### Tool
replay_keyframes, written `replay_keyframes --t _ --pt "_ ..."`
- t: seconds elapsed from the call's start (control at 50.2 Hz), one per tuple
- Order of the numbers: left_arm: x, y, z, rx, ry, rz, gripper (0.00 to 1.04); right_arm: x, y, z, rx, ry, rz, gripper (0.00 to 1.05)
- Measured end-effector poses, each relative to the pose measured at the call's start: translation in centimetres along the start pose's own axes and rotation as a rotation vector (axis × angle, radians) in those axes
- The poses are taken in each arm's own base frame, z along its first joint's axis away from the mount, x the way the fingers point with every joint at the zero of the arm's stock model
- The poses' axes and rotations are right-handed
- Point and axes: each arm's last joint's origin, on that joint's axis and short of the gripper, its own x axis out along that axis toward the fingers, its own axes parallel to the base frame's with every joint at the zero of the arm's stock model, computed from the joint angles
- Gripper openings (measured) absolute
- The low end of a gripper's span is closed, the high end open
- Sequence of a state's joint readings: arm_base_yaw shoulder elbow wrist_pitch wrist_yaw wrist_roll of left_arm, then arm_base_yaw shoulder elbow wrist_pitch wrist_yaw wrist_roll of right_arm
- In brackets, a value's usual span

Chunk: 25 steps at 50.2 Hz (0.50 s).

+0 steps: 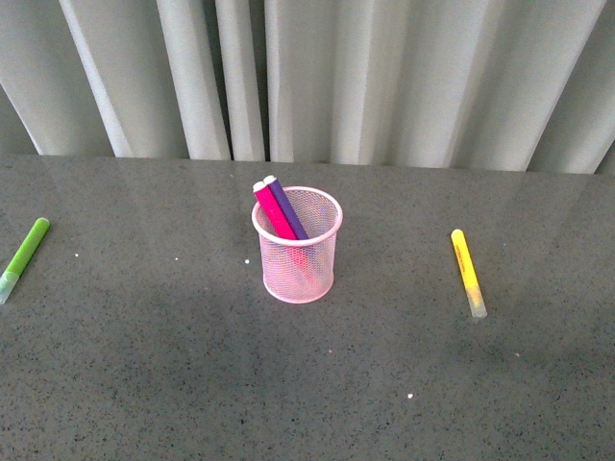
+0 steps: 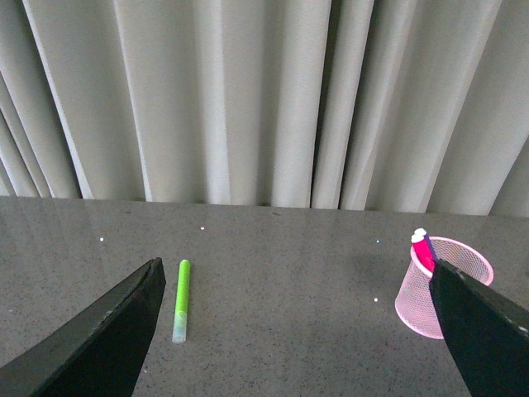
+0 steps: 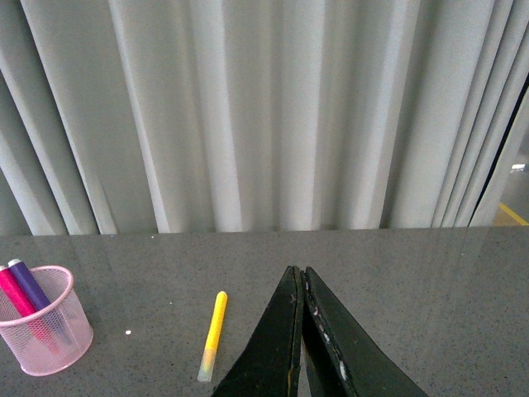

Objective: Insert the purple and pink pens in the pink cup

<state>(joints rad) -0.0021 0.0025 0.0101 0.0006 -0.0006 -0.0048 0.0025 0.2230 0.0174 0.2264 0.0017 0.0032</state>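
The pink cup [image 1: 299, 247] stands upright in the middle of the grey table. The pink pen [image 1: 273, 211] and the purple pen [image 1: 287, 208] stand inside it, leaning left, tops above the rim. The cup also shows in the left wrist view [image 2: 434, 298] and the right wrist view [image 3: 45, 324], with both pens [image 3: 23, 289] in it. Neither arm shows in the front view. My left gripper [image 2: 297, 285] is open and empty, raised over the table between the cup and a green marker. My right gripper [image 3: 299, 277] is shut and empty, well clear of the cup.
A lime-green marker [image 1: 24, 257] lies at the table's left, also in the left wrist view [image 2: 181, 299]. A yellow marker [image 1: 468, 272] lies right of the cup, also in the right wrist view [image 3: 212, 334]. White curtains [image 1: 317, 77] hang behind the table's far edge.
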Motion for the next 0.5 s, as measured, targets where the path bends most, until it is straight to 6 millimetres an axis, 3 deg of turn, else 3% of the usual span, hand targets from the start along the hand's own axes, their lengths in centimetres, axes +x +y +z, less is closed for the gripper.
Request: replay_keyframes --t 0.498 --pt "0.0 0.0 0.0 0.0 -0.001 0.0 0.98 -1.4 0.0 -0.3 0.0 0.005 0.0 0.03"
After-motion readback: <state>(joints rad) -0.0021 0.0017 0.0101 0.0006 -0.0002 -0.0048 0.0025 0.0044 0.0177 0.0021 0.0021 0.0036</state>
